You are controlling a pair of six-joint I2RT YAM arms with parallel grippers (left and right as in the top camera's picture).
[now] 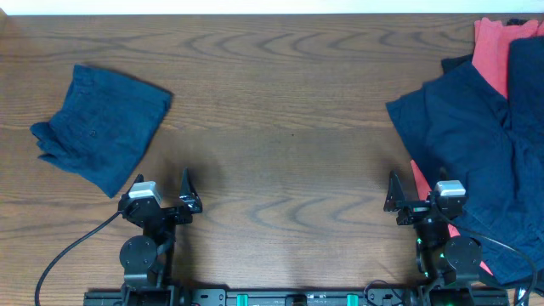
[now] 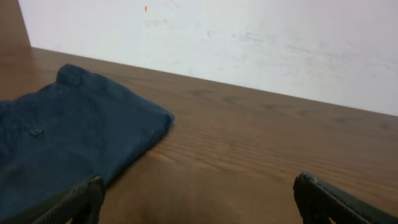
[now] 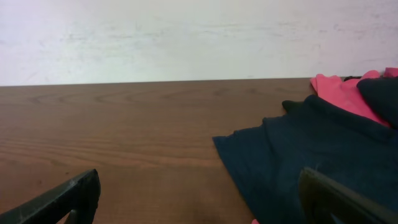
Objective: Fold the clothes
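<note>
Folded dark navy shorts (image 1: 102, 127) lie flat at the table's left and also show in the left wrist view (image 2: 68, 130). A loose pile of navy garments (image 1: 476, 144) with a coral-red shirt (image 1: 493, 47) partly under them lies at the right. In the right wrist view the navy fabric (image 3: 311, 143) and the coral-red shirt (image 3: 342, 93) show. I cannot tell any black garment apart from the navy. My left gripper (image 1: 161, 185) (image 2: 199, 202) is open and empty, just in front of and to the right of the folded shorts. My right gripper (image 1: 416, 194) (image 3: 199, 199) is open and empty at the pile's left edge.
The brown wooden table (image 1: 280, 127) runs to a white wall at the back. A strip of coral-red fabric (image 1: 416, 174) pokes out from under the pile beside my right gripper. Cables trail from both grippers toward the front edge.
</note>
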